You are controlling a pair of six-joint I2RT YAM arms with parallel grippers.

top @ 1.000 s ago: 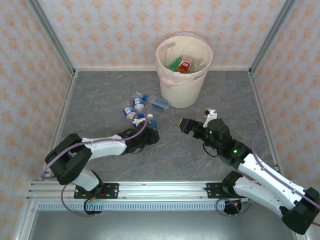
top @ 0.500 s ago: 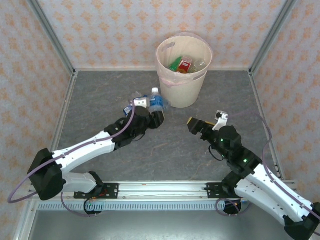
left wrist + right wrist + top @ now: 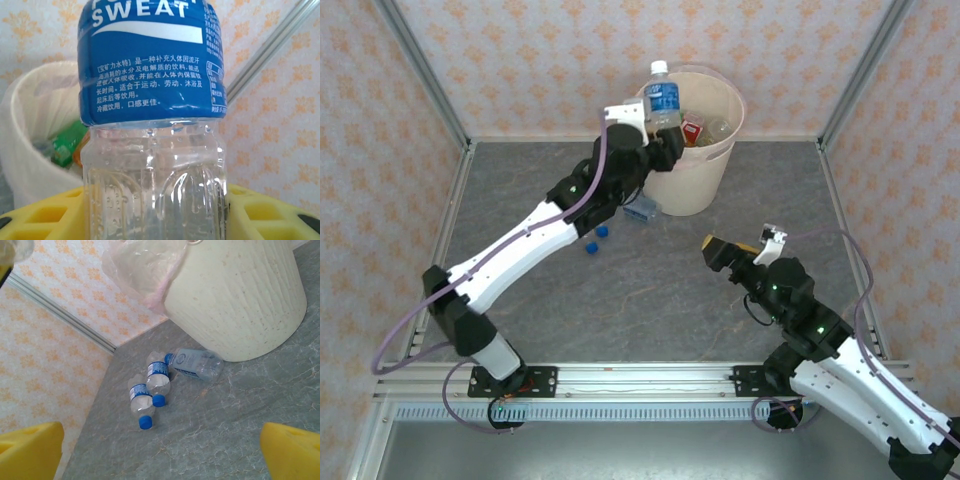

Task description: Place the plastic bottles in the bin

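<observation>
We grasp a blue-labelled bottle (image 3: 663, 100) upright in our left jaws, above the left rim of the bin (image 3: 712, 190), not yet dropped. Our right jaws hang released and empty over the bench (image 3: 650, 300). Some bottles (image 3: 692, 130) lie inside the bin; three loose bottles (image 3: 158, 380) wait on the bench left of it.

Overhead view, both wrists facing bin (image 3: 696, 190)

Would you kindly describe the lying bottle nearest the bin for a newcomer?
Find the cream bin at the back of the table. At the foot of its left side lies a clear, blue-labelled bottle. Two other bottles lie paired farther out; this one lies alone, closest to the bin.
</observation>
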